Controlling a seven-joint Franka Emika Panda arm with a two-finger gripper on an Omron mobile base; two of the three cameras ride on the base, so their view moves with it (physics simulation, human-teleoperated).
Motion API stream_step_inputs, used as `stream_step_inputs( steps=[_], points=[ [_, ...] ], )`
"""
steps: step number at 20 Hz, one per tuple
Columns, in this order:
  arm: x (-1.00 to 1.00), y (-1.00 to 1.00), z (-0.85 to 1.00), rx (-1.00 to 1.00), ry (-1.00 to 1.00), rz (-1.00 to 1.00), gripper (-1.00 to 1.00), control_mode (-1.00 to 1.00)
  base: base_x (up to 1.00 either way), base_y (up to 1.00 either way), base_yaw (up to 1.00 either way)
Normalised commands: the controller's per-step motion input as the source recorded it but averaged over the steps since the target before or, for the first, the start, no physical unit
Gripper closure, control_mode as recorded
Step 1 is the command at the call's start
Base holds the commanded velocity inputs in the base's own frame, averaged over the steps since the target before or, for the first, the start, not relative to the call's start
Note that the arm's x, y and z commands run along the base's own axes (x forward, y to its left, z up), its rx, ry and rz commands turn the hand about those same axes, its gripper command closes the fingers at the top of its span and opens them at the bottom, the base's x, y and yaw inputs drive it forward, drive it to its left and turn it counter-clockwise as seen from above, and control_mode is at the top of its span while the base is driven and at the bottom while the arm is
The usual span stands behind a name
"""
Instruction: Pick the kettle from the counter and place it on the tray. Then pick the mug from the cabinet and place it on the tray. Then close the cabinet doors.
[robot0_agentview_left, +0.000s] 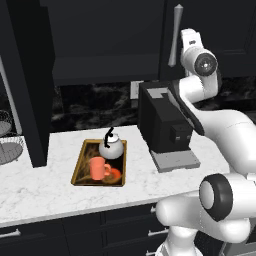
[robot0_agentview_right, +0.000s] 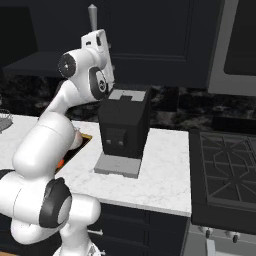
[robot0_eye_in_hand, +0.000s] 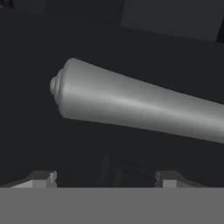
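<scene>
The kettle (robot0_agentview_left: 111, 147) and the mug (robot0_agentview_left: 98, 168) are both seen standing on the tray (robot0_agentview_left: 80, 167), which lies on the surface (robot0_agentview_left: 50, 175) left of the black machine (robot0_agentview_left: 162, 120). The step in hand is therefore judged to be the closing of the cabinet doors.

In the hand view, the jaws (robot0_eye_in_hand: 105, 177) are seen spread wide with nothing held; the tips show at the bottom edge, well apart from each other. The silver bar handle (robot0_eye_in_hand: 140, 107) of a door lies across that view just ahead of them, its rounded end toward the left.

For the step to be done well, it is advised that the door be pushed on its flat panel close to the handle, or that the handle be caught squarely between the jaws before any swing is begun. The push should follow the door's arc so that no slip off the bar occurs. The left door (robot0_agentview_left: 25, 80) is seen standing out over the surface and would need closing as well; the tray lies just beside its lower edge, so clearance over the kettle's handle should be checked.

The doors are matte black flat panels with long vertical silver bars (robot0_agentview_left: 175, 35).
</scene>
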Motion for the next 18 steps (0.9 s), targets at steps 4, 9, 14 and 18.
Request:
stream_step_inputs(
  steps=[4,9,14,18],
  points=[
    [0.36,-0.10,-0.23,0.00,0.01,-0.10,-1.00,-1.00,0.00,0.00,0.00],
    [0.14,-0.20,-0.29,-0.01,0.02,-0.09,-1.00,-1.00,0.00,0.00,0.00],
    [-0.35,-0.17,-0.04,0.00,0.00,-0.05,-1.00,-1.00,0.00,0.00,0.00],
    [-0.64,-0.31,0.09,0.00,0.00,-0.03,-1.00,-1.00,0.00,0.00,0.00]
  ],
)
